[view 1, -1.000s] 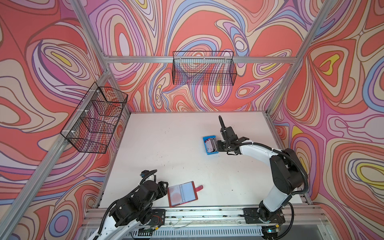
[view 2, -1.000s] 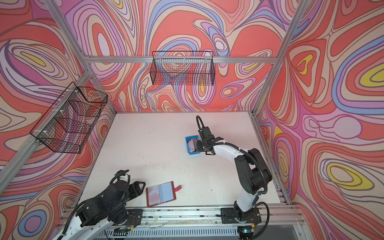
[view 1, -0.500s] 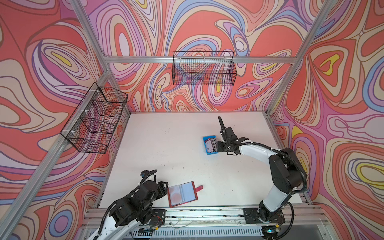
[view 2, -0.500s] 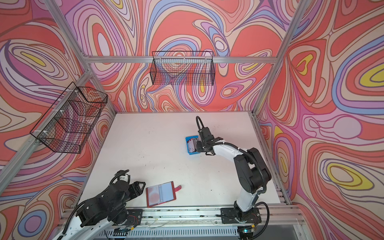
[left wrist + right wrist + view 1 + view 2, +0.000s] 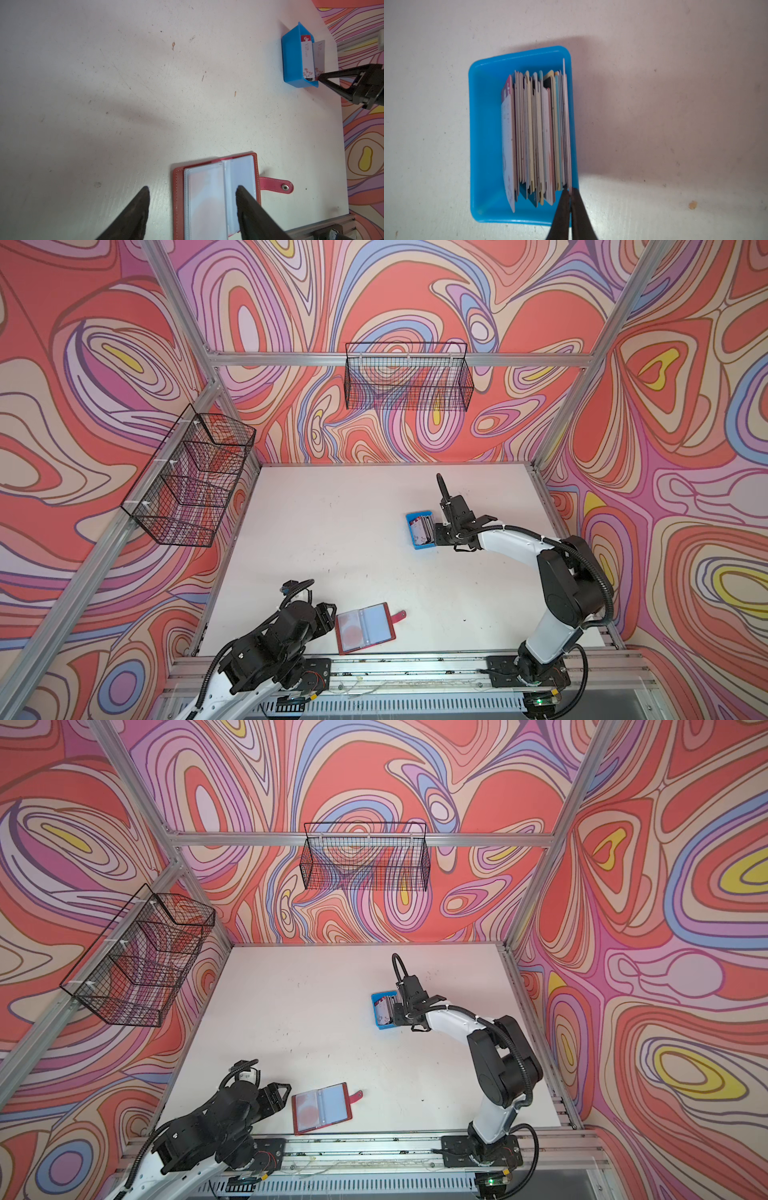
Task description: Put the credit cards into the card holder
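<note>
Blue tray (image 5: 483,124) holds the credit cards (image 5: 533,128) on edge; the right gripper (image 5: 570,193) has its jaws pinched tight on a corner of the outermost card (image 5: 319,55). The left gripper (image 5: 192,188) stands well open, gripping nothing, the open red card holder (image 5: 207,203) lying partly between its jaws

Bench (image 5: 353,539) contents by position.
Tray (image 5: 422,546) right of centre, mid-depth, credit cards (image 5: 424,526) standing on edge in it; card holder (image 5: 365,632) flat at the near edge, left of the tray, well apart; left gripper (image 5: 331,616) just beside its left side.
</note>
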Tool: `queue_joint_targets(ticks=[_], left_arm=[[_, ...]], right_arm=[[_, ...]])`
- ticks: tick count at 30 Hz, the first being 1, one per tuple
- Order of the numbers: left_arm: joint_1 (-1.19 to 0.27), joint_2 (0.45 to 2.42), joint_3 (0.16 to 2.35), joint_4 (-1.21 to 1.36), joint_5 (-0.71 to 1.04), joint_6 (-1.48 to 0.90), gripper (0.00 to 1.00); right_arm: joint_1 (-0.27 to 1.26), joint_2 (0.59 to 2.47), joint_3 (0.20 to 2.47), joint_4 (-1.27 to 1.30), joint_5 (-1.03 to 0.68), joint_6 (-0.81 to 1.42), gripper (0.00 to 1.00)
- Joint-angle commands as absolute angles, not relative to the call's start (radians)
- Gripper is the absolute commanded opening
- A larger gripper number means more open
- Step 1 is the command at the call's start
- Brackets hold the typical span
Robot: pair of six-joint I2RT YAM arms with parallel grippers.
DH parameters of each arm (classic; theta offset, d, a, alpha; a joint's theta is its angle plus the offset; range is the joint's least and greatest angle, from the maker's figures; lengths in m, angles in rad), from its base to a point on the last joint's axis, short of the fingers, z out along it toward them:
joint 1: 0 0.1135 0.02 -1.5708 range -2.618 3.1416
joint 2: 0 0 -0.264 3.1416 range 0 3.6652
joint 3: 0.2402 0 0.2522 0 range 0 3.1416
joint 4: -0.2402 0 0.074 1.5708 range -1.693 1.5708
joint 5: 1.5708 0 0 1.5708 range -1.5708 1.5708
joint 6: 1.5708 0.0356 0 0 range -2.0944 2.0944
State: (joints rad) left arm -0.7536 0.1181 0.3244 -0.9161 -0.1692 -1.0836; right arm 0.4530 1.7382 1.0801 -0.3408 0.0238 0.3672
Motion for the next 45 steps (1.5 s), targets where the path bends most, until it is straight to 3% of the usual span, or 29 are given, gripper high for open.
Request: queue_joint_targets(ticks=[1, 9, 21, 26, 35, 45], left_arm=[[-0.758, 0.106, 0.312, -0.958, -0.185, -1.072, 0.67], [-0.758, 0.106, 0.314, -0.959, -0.188, -1.073, 0.67], [-0.758, 0.106, 0.314, -0.959, -0.189, -1.074, 0.67], [-0.758, 0.106, 0.314, -0.959, -0.189, -1.074, 0.67], [-0.758, 0.106, 0.314, -0.959, -0.189, -1.073, 0.67], [-0.758, 0.104, 0.314, -0.956, -0.185, -1.072, 0.67]], right_arm=[[0.449, 1.711, 1.094, -0.365, 0.018, 0.36, 0.0], [0.453, 1.705, 1.16, -0.533, 0.151, 0.366, 0.0], [0.454, 1.568, 1.131, -0.442, 0.042, 0.35, 0.0], [0.47, 1.56, 1.089, -0.334, -0.112, 0.347, 0.0], [0.53, 1.646, 1.105, -0.326, 0.081, 0.359, 0.0], [0.556, 1.732, 1.096, -0.296, 0.079, 0.437, 0.0]])
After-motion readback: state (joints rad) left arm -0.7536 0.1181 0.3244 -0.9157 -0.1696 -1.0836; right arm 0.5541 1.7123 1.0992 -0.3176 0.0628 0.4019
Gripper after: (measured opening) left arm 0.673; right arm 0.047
